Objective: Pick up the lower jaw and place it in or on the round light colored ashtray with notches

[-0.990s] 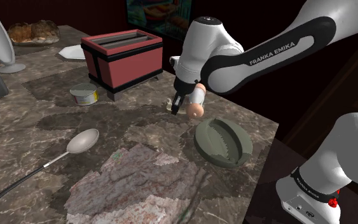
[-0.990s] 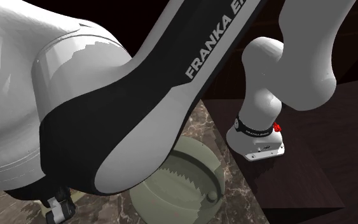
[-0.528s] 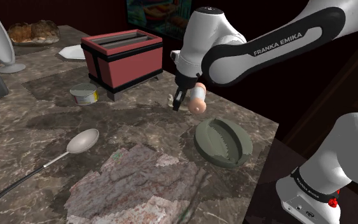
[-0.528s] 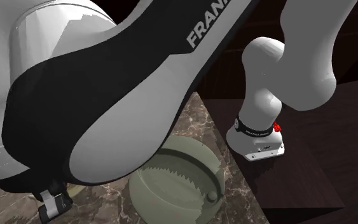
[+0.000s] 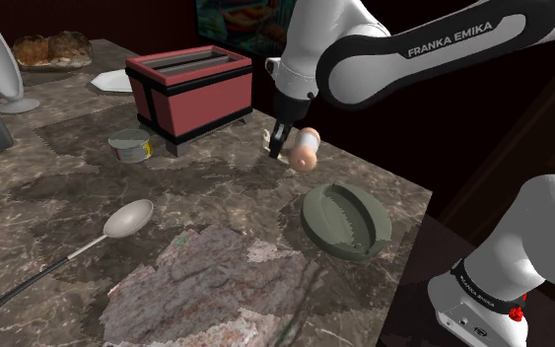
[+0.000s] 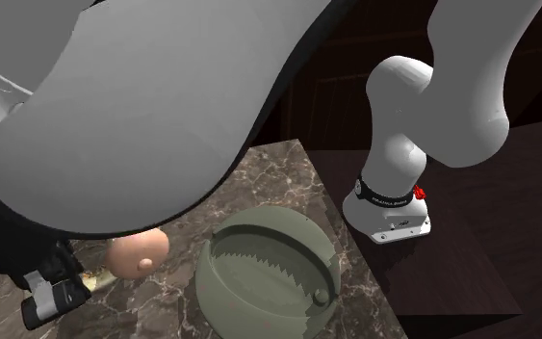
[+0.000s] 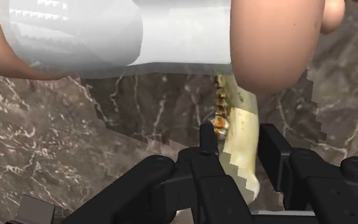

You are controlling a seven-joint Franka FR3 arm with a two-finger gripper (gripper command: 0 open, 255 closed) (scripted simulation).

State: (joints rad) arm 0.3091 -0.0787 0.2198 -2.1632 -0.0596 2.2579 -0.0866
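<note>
Lower jaw [image 7: 241, 153] clasped between the narrowed fingers of the gripper [image 5: 282, 144], over the marble counter [image 5: 48, 197].
The jaw is a pale, bone-coloured piece with brownish teeth; I cannot tell whether it is clear of the counter. Just beyond the fingertips is a pink-ended white cylinder [image 5: 307, 150]. The round grey-green ashtray [image 5: 346, 221] lies nearer the camera, to the shoulder view's right of the gripper and apart from it, close to the counter's edge. To the shoulder view's left a red toaster [image 5: 188, 91] stands just beside the gripper, with a tin [image 5: 130, 146] farther left and a spoon [image 5: 127, 219] nearer.
</note>
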